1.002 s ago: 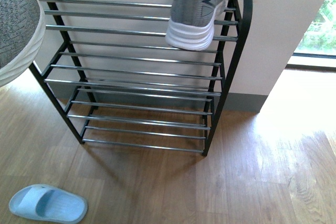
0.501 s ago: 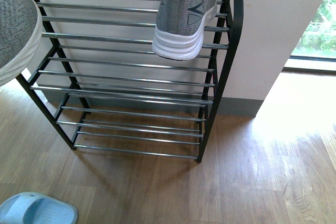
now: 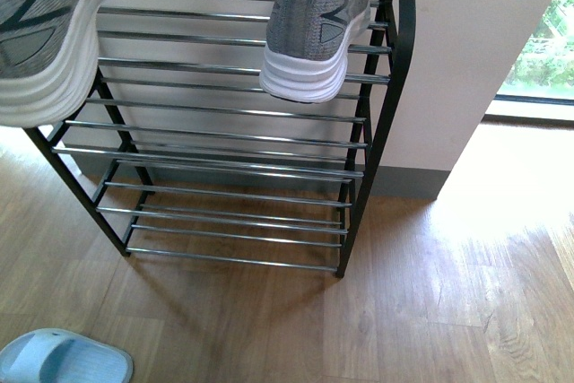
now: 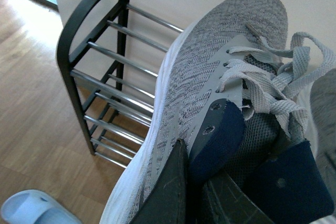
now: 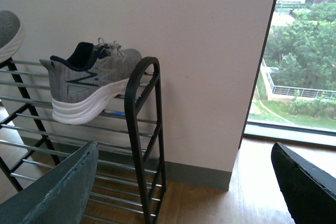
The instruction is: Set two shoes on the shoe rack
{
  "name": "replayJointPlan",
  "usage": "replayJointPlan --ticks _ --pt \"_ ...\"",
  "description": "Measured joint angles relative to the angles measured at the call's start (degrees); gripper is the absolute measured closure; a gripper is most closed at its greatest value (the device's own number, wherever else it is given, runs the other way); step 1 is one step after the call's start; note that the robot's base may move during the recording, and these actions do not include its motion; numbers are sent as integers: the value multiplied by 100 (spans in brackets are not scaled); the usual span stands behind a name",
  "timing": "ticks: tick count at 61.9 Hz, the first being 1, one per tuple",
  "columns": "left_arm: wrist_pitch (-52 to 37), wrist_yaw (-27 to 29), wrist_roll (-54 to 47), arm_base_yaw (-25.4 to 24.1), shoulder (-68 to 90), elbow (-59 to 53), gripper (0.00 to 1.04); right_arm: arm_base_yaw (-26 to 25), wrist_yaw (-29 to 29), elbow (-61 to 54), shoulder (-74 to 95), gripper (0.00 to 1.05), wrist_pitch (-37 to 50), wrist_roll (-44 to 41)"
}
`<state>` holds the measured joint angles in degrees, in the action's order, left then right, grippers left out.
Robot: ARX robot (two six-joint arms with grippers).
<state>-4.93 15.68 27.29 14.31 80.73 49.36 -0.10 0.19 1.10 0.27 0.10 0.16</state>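
The left gripper (image 4: 197,198) is pinching the navy collar of a grey sneaker (image 4: 210,77). The shoe is hanging from it by the top tier of the shoe rack (image 3: 395,51), at the end farthest from the right gripper (image 5: 182,148). That one is gaping wide and empty, and the other sneaker (image 5: 89,87) is resting on the top bars ahead of it. The bars are thin, so releasing with the sole tilted or overhanging the front bar would probably tip the shoe off. The narrow collar grip may also be letting the shoe swing.

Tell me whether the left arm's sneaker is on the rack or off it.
Off: the left gripper holds the sneaker by its collar, tilted in the air near the rack.
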Motion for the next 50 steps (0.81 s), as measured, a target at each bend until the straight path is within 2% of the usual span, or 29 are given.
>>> replayJointPlan --ticks 9,31,50 --pt "94 -223 444 101 914 802 103 0 0 0 0 9 0 0" --pt "227 -758 1014 487 2461 1978 103 0 -2 0 0 9 0 0" --pt "420 -1099 787 581 3123 2752 103 0 0 0 0 9 0 0"
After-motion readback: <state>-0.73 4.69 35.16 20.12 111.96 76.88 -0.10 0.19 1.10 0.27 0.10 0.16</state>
